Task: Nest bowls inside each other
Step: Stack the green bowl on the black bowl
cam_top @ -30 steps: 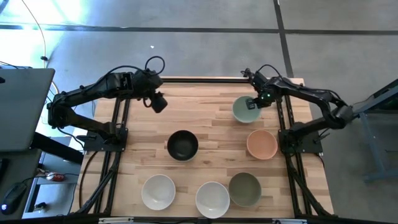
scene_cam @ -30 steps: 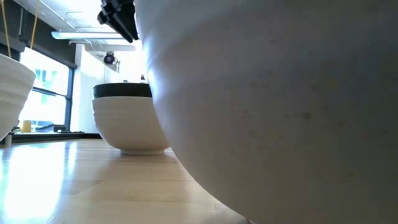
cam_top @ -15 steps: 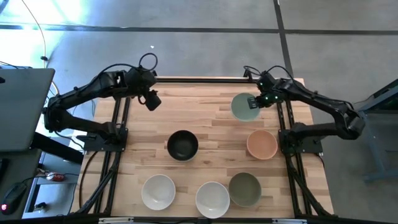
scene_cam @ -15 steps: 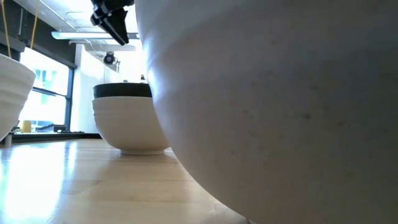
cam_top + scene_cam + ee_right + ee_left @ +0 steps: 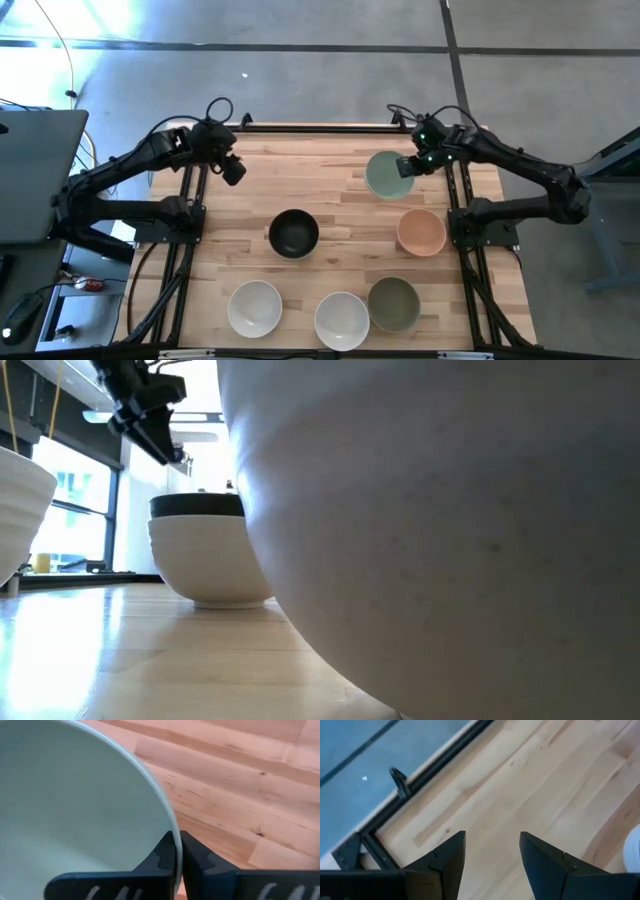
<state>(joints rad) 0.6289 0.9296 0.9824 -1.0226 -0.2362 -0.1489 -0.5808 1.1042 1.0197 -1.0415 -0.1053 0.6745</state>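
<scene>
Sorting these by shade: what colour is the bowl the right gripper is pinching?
Pale mint green bowl, its rim held by the right gripper; the high view shows it best.

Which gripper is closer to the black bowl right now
Left. The left gripper hovers open over bare table just up-left of the black bowl; the right gripper is farther off, clamped on the mint green bowl's rim.

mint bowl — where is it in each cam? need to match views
High view: the mint green bowl sits toward the table's far right, its rim pinched by the right gripper.
Low view: not identifiable; a big white bowl fills the picture.
Left wrist view: not in it, only bare wooden table.
Right wrist view: fills the picture's left, rim between the fingers.
Shared landmark: the wooden table.
</scene>
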